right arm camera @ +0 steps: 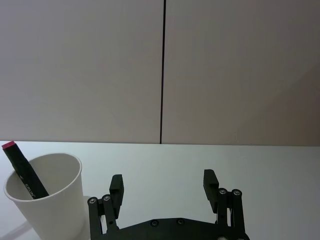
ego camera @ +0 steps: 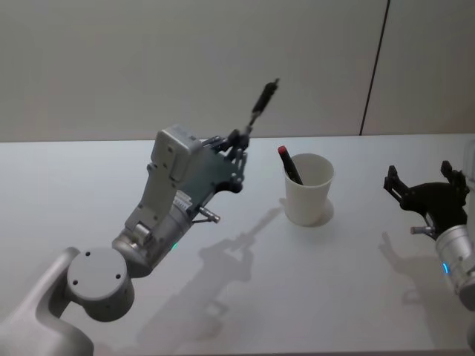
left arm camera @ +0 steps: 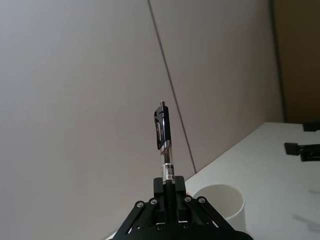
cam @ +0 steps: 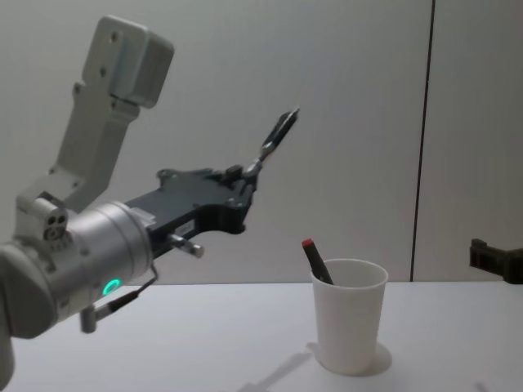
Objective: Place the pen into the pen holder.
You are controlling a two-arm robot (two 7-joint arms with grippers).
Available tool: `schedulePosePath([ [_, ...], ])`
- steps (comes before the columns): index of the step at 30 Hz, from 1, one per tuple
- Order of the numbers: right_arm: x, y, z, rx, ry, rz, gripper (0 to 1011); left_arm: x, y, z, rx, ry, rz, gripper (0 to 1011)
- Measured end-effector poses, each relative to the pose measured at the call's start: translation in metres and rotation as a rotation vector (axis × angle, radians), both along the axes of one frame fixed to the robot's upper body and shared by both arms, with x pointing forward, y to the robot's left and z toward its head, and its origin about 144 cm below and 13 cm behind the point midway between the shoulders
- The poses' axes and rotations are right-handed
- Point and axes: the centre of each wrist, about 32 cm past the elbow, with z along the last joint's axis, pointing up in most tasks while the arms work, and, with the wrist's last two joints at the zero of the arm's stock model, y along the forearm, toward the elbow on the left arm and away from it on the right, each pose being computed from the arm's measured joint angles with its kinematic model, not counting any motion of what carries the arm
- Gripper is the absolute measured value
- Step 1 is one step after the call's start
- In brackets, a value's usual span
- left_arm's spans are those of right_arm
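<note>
My left gripper (ego camera: 236, 141) (cam: 243, 173) (left arm camera: 169, 186) is shut on a black and silver pen (ego camera: 261, 104) (cam: 274, 139) (left arm camera: 164, 141), held high above the table, tilted up and toward the right. It hovers left of and above the pen holder (ego camera: 309, 190) (cam: 350, 314) (left arm camera: 220, 201) (right arm camera: 47, 192), a white paper cup on the table. A dark marker with a red cap (ego camera: 289, 163) (cam: 315, 259) (right arm camera: 22, 170) leans inside the cup. My right gripper (ego camera: 425, 185) (right arm camera: 164, 184) stands open to the right of the cup, holding nothing.
The white table (ego camera: 245, 297) stretches around the cup. A plain wall with a dark vertical seam (ego camera: 375, 67) (cam: 422, 139) stands behind the table.
</note>
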Motion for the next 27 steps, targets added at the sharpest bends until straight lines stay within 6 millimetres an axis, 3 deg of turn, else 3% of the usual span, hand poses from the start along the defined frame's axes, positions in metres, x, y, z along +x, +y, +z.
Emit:
schedulePosePath([
  [13, 0.0, 0.0, 0.0, 0.0, 0.0, 0.0, 1002, 0.025, -0.012, -0.001, 0.011, -0.102, -0.196, 133],
  [27, -0.001, 0.0, 0.001, 0.001, -0.005, 0.016, 1002, 0.04, -0.021, -0.001, 0.028, -0.145, -0.287, 132],
])
